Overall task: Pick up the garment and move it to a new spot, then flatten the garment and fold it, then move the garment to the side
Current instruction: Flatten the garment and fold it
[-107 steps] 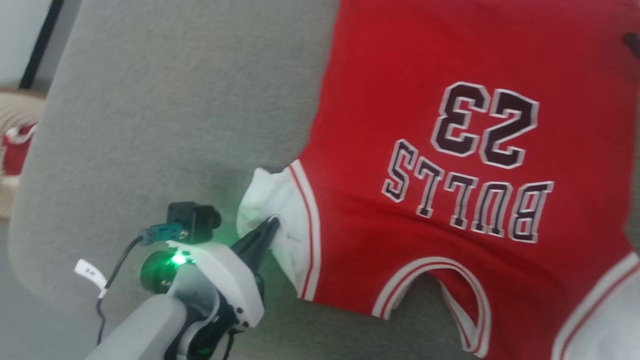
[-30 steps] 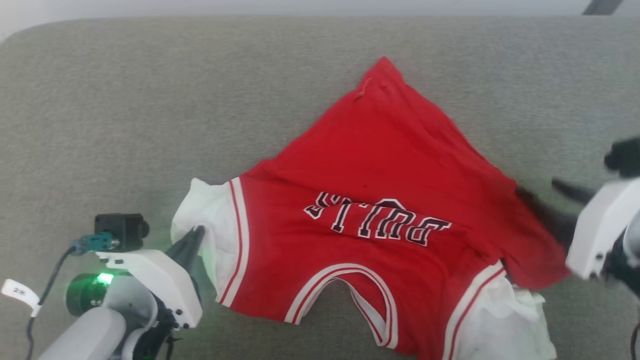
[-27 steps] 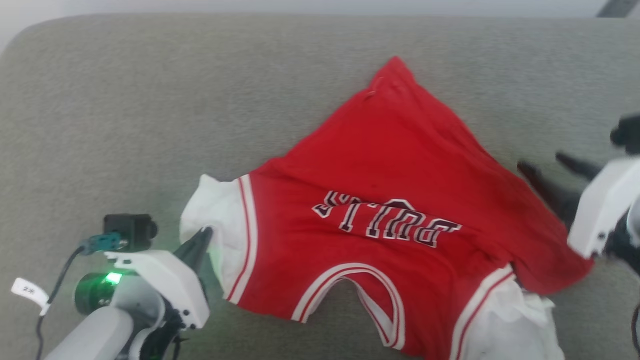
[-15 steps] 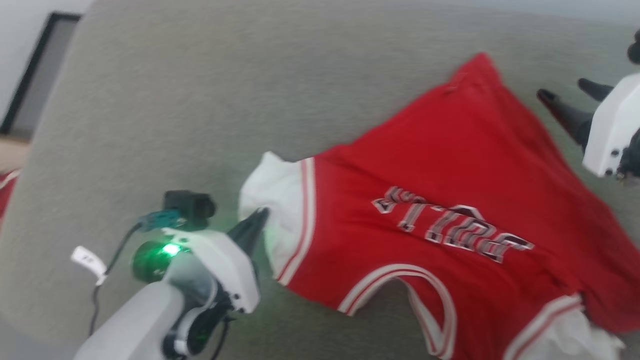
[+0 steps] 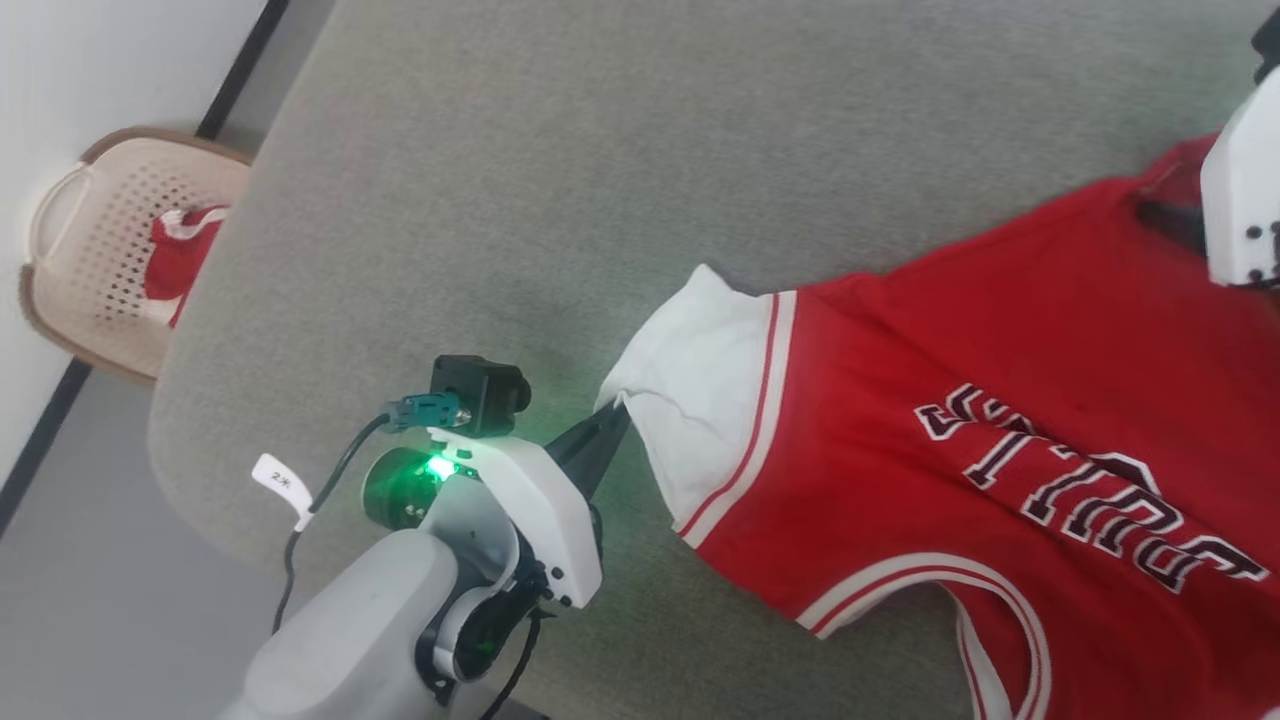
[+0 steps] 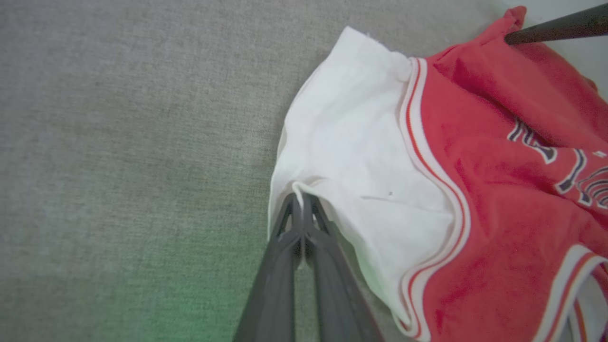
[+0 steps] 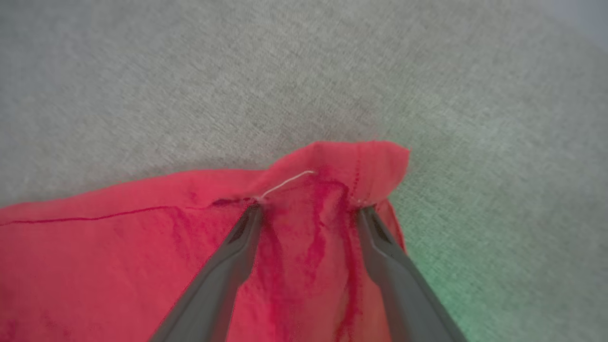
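Item: garment (image 5: 950,400), a red jersey T-shirt with white sleeves, striped trim and black-and-white lettering (image 5: 1080,480). It lies spread on a grey cloth-covered table and takes up the head view from 2 o'clock round to 5 o'clock, collar towards 5 o'clock, running off the right and bottom edges. One white sleeve (image 5: 710,380) points towards 9 o'clock, near the middle of that view. Left gripper (image 5: 612,420): at 7 o'clock, fingers pressed together, pinching the sleeve's outer edge; its wrist view shows the white cloth (image 6: 361,166) nipped at the tips (image 6: 299,202), with the red body (image 6: 475,190) at 3 o'clock. Right gripper (image 5: 1165,218): at 2 o'clock against the right edge, mostly cut off. In its wrist view the fingers stand spread (image 7: 308,209), both tips resting on a puckered red hem corner (image 7: 332,166) with cloth between them, not clamped. Surroundings: a beige perforated basket (image 5: 90,230) at 9 to 10 o'clock holds a red-and-white cloth (image 5: 180,265); it stands on a grey floor (image 5: 80,560) against a white wall (image 5: 100,60).
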Controlling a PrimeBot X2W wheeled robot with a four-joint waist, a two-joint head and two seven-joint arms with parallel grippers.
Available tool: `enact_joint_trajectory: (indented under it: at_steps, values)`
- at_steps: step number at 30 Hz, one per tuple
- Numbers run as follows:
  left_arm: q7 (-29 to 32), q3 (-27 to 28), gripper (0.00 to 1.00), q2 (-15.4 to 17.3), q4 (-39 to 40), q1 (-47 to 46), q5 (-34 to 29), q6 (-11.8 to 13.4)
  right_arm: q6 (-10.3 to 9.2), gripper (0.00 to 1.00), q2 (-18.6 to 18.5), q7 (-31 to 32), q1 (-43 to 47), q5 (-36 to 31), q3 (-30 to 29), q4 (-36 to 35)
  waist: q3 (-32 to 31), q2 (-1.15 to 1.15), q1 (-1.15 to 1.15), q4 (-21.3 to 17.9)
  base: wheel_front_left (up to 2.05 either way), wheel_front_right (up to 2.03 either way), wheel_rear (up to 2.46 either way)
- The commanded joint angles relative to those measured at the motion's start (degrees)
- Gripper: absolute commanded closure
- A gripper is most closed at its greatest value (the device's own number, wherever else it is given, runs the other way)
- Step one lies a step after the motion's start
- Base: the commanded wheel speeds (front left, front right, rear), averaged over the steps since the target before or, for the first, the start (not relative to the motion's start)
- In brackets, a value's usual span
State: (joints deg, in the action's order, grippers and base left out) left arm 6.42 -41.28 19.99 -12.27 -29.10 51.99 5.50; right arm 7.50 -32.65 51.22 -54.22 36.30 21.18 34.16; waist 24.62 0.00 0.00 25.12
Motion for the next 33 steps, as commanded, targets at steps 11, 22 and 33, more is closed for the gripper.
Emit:
enact_joint_trajectory:
  at_steps: [11,22,33]
  values:
    - [-1.0,0.9,1.0,-0.4,-4.4,-2.9,0.6,-1.8,-0.06,1.0,-1.8,7.8,1.7,5.5,10.0,7.3,0.7,0.0,0.0,-0.6,0.0,0.0,0.0]
    - [5.9,4.9,1.0,8.5,-0.7,-11.3,0.5,-1.2,-0.06,1.0,-2.6,-1.3,-5.9,10.4,11.4,0.3,-3.5,0.0,0.0,-9.1,0.0,0.0,0.0]
    - [18.1,8.1,1.0,18.3,3.2,-24.2,-0.9,0.6,-0.05,1.0,-4.2,-5.0,-7.4,13.9,12.2,-8.0,-9.5,0.0,0.0,-18.4,0.0,0.0,0.0]
